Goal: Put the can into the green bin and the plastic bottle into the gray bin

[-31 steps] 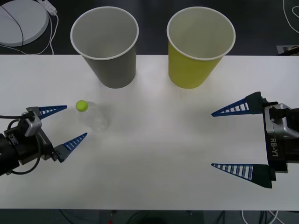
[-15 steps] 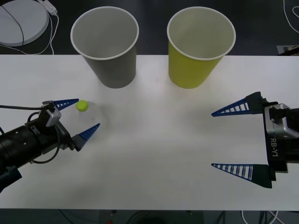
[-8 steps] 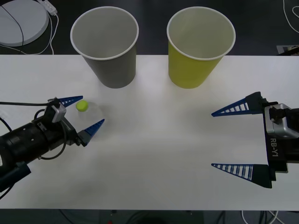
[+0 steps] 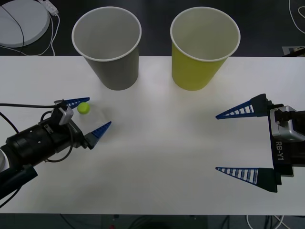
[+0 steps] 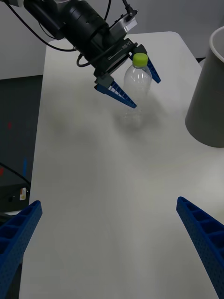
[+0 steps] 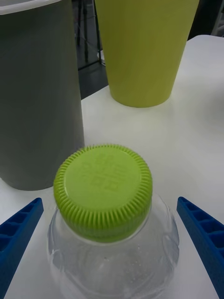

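Left gripper low over the white surface on the robot's left, jaws spread wide; plastic bottle stands upright between the two blue fingers, one finger on each side, no contact visible; lime-green cap sits near the far finger's tip; in the left wrist view the cap is centred between the fingers with a gap on either side; right wrist view shows the same gripper straddling the bottle, bottle base on the surface.

Gray bin upright at the far edge of the surface, just beyond the bottle; green bin upright beside it toward the robot's right, a gap between the two cups; both rims up, insides pale; in the left wrist view the gray bin is close behind the bottle, the green bin farther back.

Right gripper parked over the surface on the robot's right, jaws released and wide apart, holding nothing, well apart from bottle and bins.
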You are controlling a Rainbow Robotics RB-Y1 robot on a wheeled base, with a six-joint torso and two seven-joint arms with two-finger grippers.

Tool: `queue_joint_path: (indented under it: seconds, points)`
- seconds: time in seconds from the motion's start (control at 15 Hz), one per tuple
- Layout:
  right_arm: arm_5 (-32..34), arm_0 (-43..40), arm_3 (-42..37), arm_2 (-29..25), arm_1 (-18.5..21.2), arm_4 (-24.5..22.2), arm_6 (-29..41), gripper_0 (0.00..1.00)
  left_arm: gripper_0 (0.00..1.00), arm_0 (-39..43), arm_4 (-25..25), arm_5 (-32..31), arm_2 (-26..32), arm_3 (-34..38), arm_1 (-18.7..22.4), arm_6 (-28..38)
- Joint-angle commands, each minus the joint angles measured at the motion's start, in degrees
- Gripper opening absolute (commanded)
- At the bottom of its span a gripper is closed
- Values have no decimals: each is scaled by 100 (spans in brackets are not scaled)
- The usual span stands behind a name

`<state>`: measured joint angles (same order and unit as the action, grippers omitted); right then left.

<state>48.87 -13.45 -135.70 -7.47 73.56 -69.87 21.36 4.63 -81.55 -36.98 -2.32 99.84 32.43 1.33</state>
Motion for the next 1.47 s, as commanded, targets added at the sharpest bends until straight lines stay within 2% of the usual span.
queue_joint_path:
  seconds: [0.07, 0.13, 0.27, 0.33, 1.13, 1.47]
  points:
    - [0, 0, 0, 0, 0, 0, 0, 100, 100, -6, -1, -3, -6, 0, 0, 25]
    - [0, 0, 0, 0, 0, 0, 0, 100, 100, -6, -10, -11, -6, 0, 0, 34]
    - [0, 0, 0, 0, 0, 0, 0, 100, 7, -15, 8, -3, -58, 0, 0, 34]
    - [0, 0, 0, 0, 0, 0, 0, 100, 0, -15, 8, -3, -58, 0, 0, 51]
    - [0, 0, 0, 0, 0, 0, 0, 100, 0, 3, 139, -73, -58, 36, 18, 113]
    - [0, 0, 0, 0, 0, 0, 0, 100, 0, 47, 456, -161, -67, 176, 378, 174]
